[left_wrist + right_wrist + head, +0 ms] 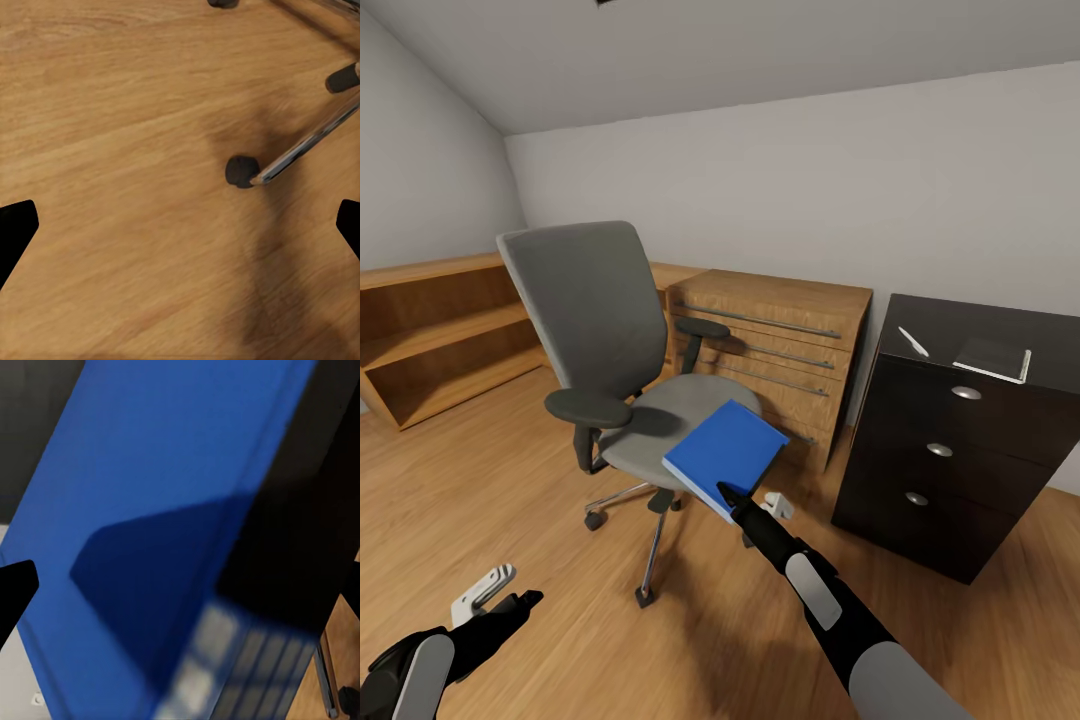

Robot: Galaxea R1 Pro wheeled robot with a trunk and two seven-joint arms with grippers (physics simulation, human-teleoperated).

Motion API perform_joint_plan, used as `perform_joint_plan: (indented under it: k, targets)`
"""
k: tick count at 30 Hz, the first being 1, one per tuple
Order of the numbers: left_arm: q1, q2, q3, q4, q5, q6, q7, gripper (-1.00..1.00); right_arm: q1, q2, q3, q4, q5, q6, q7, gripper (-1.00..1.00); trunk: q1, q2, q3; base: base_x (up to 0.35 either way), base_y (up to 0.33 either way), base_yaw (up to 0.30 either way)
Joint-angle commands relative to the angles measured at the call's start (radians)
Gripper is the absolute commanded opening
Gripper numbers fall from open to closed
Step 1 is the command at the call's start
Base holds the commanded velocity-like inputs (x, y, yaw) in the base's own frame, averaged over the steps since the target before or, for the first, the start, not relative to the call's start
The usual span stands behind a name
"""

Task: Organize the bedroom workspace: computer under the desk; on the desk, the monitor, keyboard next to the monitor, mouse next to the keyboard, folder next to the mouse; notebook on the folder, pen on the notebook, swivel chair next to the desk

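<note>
You are on the folder step: the right gripper [732,503] pinches the near corner of the blue folder [726,450], just below the centre of the head view. The folder tilts up over the front edge of the swivel chair [622,350]; whether it still touches the seat I cannot tell. In the right wrist view the folder [150,510] spreads as a smooth, glossy blue slab with a thin pale edge, one dark fingertip [13,592] at its border.

The left gripper [495,598] hangs low in the lower left of the head view, its fingers spread and holding nothing; its wrist view looks down on wood-grain floor planks [112,150] and a chrome chair leg ending in a black castor [241,171].

Next, you likely need to lift the folder clear of the seat and carry it right, toward the glossy black desk top [950,325] above the three-drawer unit [945,450] at the right of the frame. A flat, rigid board held by one corner may swing or slip, so keep it level and move slowly. The dark grey notebook [994,358] and the slim silvery pen [913,342] already lie on that top, near each other but apart; judged from here, the folder needs a bare patch beside them, so both can be stacked on it afterwards.

The chair is grey upholstery with black armrests; behind it stands a light wooden dresser [780,345] with metal bar handles.
</note>
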Motion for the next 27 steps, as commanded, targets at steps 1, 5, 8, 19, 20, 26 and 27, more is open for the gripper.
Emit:
perform_joint_plan:
  k: [1, 5, 8, 19, 20, 26, 27]
  targets:
    - [-0.001, 0.000, 0.000, -0.001, 0.011, 0.003, 0.009, 1.00, 0.000, 0.000, 0.001, 0.000, -0.010, 0.005, 0.002, 1.00, 0.000, 0.000, -0.001, 0.000, 0.000, 0.000]
    - [-0.001, 0.000, -0.001, 0.000, 0.010, 0.003, 0.009, 1.00, 0.000, 0.000, 0.001, 0.000, -0.010, 0.005, 0.002, 1.00, 0.000, 0.000, -0.001, 0.000, 0.000, 0.000]
    - [-0.001, 0.000, -0.001, 0.000, 0.011, 0.003, 0.009, 1.00, 0.000, 0.000, 0.001, -0.001, -0.010, 0.005, 0.002, 1.00, 0.000, 0.000, -0.001, 0.000, 0.000, 0.000]
    - [-0.001, -0.001, -0.003, 0.009, 0.011, 0.003, 0.009, 1.00, 0.000, -0.002, 0.057, -0.007, -0.010, 0.002, 0.005, -1.00, 0.000, 0.000, -0.001, 0.000, 0.000, 0.000]
    - [-0.001, -0.001, -0.003, 0.009, 0.011, 0.003, 0.009, 1.00, 0.000, -0.003, 0.057, -0.007, -0.010, 0.002, 0.005, -1.00, 0.000, 0.000, -0.001, 0.000, 0.000, 0.000]
    - [-0.001, -0.001, -0.004, 0.012, 0.010, 0.003, 0.009, 1.00, 0.000, -0.003, 0.058, -0.008, -0.011, 0.001, 0.005, -1.00, 0.000, 0.000, -0.001, 0.000, 0.000, 0.000]
    - [-0.001, -0.001, -0.003, 0.012, 0.010, 0.003, 0.009, 1.00, 0.000, -0.003, 0.058, -0.008, -0.011, 0.001, 0.005, -1.00, 0.000, 0.000, -0.001, 0.000, 0.000, 0.000]
